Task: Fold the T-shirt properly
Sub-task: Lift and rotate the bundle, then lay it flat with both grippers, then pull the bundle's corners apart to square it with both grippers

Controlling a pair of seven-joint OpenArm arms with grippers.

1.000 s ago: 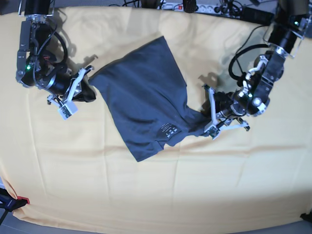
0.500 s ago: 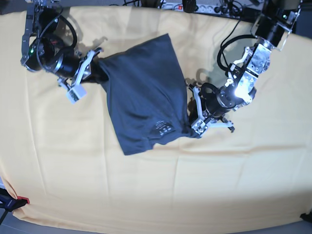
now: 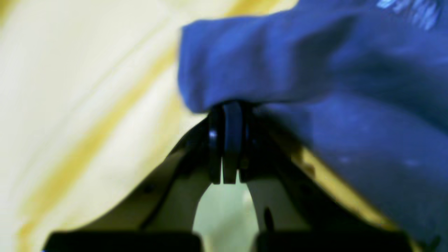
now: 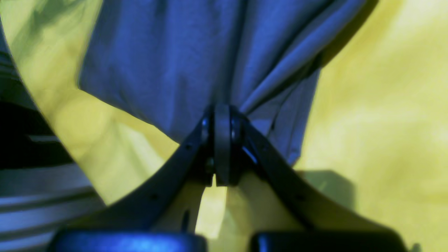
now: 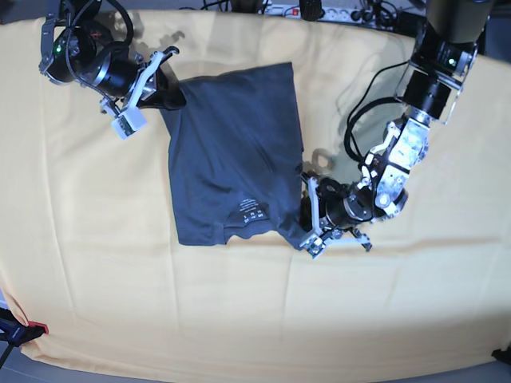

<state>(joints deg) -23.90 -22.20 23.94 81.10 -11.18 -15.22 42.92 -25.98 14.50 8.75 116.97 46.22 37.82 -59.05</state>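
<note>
The dark slate-blue T-shirt (image 5: pixel 231 159) lies folded in the middle of the yellow cloth, its white neck label (image 5: pixel 252 215) facing up near the front edge. At the shirt's front right corner my left gripper (image 5: pixel 305 233) is shut on a bunch of fabric (image 3: pixel 245 63). My right gripper (image 5: pixel 169 92) is shut on the shirt's far left corner, and in the right wrist view the cloth (image 4: pixel 196 59) fans out from the closed fingertips (image 4: pixel 222 122). The shirt is stretched between the two grips.
A pale yellow tablecloth (image 5: pixel 120 263) covers the whole table. A power strip and cables (image 5: pixel 335 11) lie along the far edge. A red-and-black clamp (image 5: pixel 20 329) sits at the front left corner. The left arm's black cable (image 5: pixel 361 120) loops above the cloth.
Both arms have swung the shirt round: the right gripper carried its corner up and rightward, the left gripper drew its corner toward the front and left. The shirt now lies squarer to the table.
</note>
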